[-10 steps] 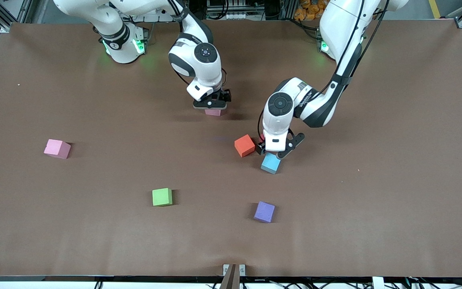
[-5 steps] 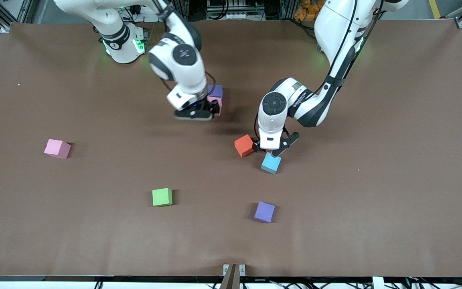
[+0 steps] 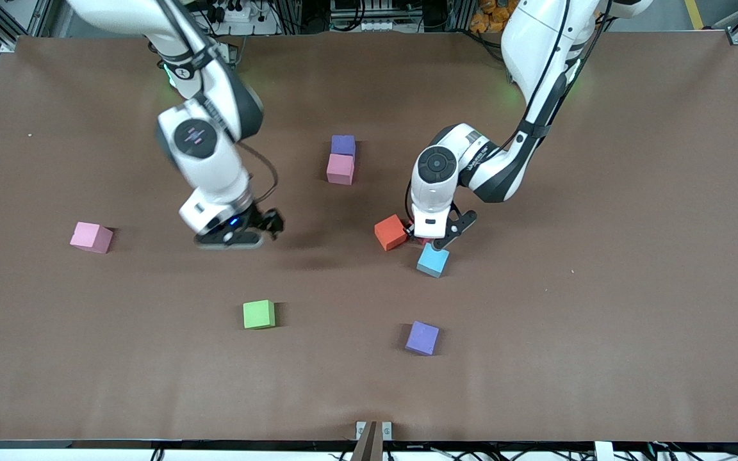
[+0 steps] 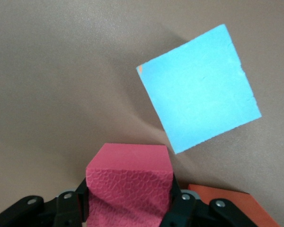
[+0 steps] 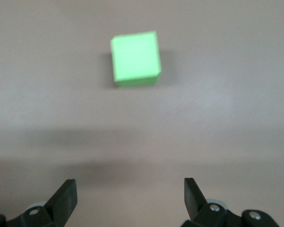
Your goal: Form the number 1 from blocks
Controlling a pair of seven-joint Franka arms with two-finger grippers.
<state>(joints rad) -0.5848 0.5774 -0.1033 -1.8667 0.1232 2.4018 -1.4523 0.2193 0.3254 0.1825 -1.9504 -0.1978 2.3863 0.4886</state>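
Observation:
My left gripper (image 3: pixel 431 238) is shut on the red block (image 4: pixel 130 182), low over the table between the orange block (image 3: pixel 390 232) and the light blue block (image 3: pixel 433 260). The left wrist view shows the light blue block (image 4: pixel 199 87) and an orange block corner (image 4: pixel 229 203). A purple block (image 3: pixel 343 145) and a pink block (image 3: pixel 340 169) touch in a short column. My right gripper (image 3: pixel 236 234) hangs open and empty over bare table, and its wrist view shows the green block (image 5: pixel 135 58). The other pink block (image 3: pixel 91 237), the green block (image 3: pixel 259 314) and the second purple block (image 3: pixel 422 337) lie apart.
The brown table (image 3: pixel 599 288) runs wide toward the left arm's end. A small metal bracket (image 3: pixel 373 432) sits at the table edge nearest the front camera.
My right gripper has let go of the pink block beside the purple one and swung toward the right arm's end, over bare table. The left gripper has barely moved.

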